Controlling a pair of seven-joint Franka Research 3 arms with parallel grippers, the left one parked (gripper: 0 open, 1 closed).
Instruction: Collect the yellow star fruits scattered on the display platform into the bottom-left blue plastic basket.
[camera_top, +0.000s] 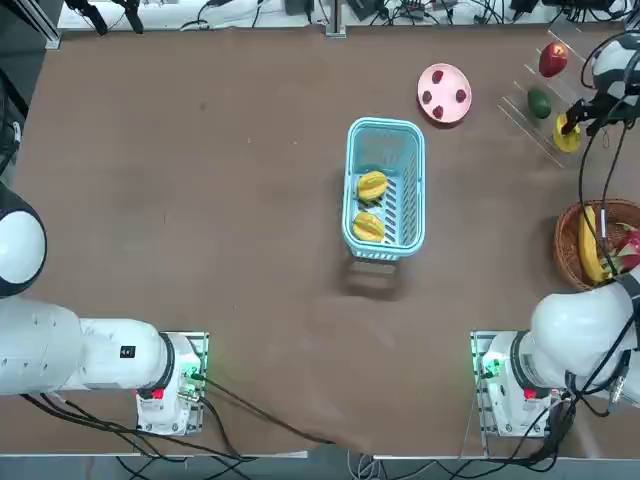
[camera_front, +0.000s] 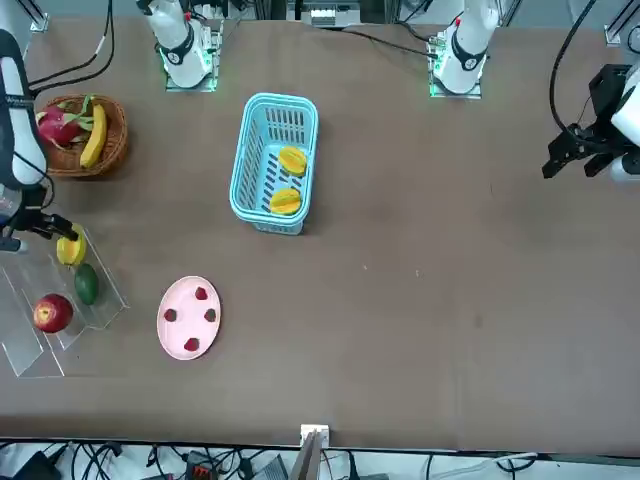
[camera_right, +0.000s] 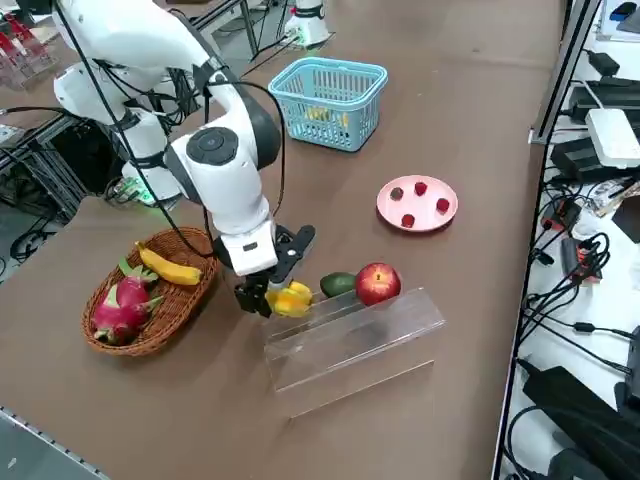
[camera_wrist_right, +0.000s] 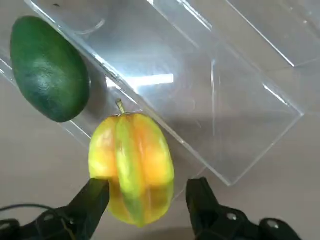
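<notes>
Straddling a ridged, glossy star fruit (camera_wrist_right: 131, 167) on the clear rack (camera_wrist_right: 225, 90), the claw (camera_wrist_right: 148, 200) gapes wide, gripping nothing.

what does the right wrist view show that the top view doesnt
Only the right wrist view shows the right gripper open, one finger on each side of the last star fruit, not yet clamped. Of the two, only the top view shows the blue plastic basket with two star fruits in it, the pink plate and the wicker basket. Both show the display platform, that fruit and the green fruit.
</notes>
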